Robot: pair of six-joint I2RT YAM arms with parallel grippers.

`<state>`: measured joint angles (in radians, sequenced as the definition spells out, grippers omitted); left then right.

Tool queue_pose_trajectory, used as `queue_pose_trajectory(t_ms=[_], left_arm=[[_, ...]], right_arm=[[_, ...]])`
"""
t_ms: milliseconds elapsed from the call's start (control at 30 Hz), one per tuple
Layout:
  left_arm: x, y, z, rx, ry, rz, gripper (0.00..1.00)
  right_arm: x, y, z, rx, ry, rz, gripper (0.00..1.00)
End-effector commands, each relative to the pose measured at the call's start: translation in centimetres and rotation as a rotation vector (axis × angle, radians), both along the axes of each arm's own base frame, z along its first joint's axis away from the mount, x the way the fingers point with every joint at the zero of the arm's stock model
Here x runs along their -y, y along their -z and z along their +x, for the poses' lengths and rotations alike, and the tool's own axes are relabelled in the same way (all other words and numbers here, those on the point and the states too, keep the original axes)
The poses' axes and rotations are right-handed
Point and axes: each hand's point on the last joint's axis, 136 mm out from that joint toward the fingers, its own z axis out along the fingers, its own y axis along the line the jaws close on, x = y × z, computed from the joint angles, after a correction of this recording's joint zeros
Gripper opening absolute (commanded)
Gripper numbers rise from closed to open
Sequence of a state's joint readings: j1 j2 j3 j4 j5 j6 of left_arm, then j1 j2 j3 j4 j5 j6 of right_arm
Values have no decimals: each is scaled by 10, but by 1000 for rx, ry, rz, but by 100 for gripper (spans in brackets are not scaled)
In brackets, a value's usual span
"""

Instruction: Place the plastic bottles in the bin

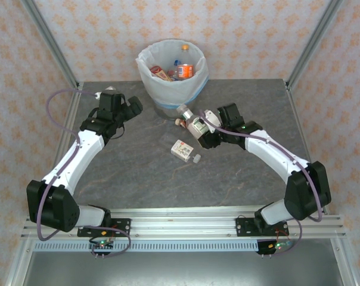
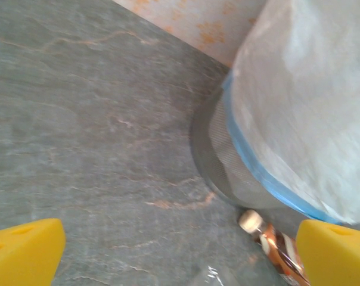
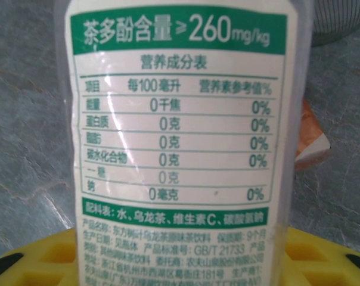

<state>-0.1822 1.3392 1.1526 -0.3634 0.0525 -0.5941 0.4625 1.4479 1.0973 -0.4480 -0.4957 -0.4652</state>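
While right fingers grip bottle, left fingers gape.

I'm looking at a grey, stone-veined surface with faint rust-coloured streaks across it. Papered walls, pale pink with an orange floral motif, close it in at nine, twelve and three o'clock. Two silvery metal posts rise at a slant, the left post at eleven o'clock and the right post at one o'clock. Along the six o'clock edge lies a ribbed aluminium rail. A pale toothed strip runs just below it, above a dull metal sheet.
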Motion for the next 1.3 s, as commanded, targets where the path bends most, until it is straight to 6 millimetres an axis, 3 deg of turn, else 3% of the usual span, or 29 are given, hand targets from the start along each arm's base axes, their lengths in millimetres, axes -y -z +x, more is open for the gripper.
queue_pose_trajectory(t_ms=[0,167,600,767,900,1100,1267], left_arm=[[23,-28,3,115,143,-52,100],[34,-32,-4,144,234,-36,100],[7,-19,-27,96,150,76,100],[1,-15,-31,88,126,93,100],[-2,-13,-34,81,118,107,100],[-6,-11,-39,72,105,125,100],[-8,-14,-41,78,100,126,100]], right_arm=[[-19,-31,-1,40,-35,135,38],[-34,-62,8,83,-40,251,38],[-56,-149,46,179,10,416,38],[-52,-178,68,233,100,427,38],[-39,-189,97,282,232,381,38],[-44,-211,125,329,269,378,40],[-41,-215,161,401,351,332,40]])
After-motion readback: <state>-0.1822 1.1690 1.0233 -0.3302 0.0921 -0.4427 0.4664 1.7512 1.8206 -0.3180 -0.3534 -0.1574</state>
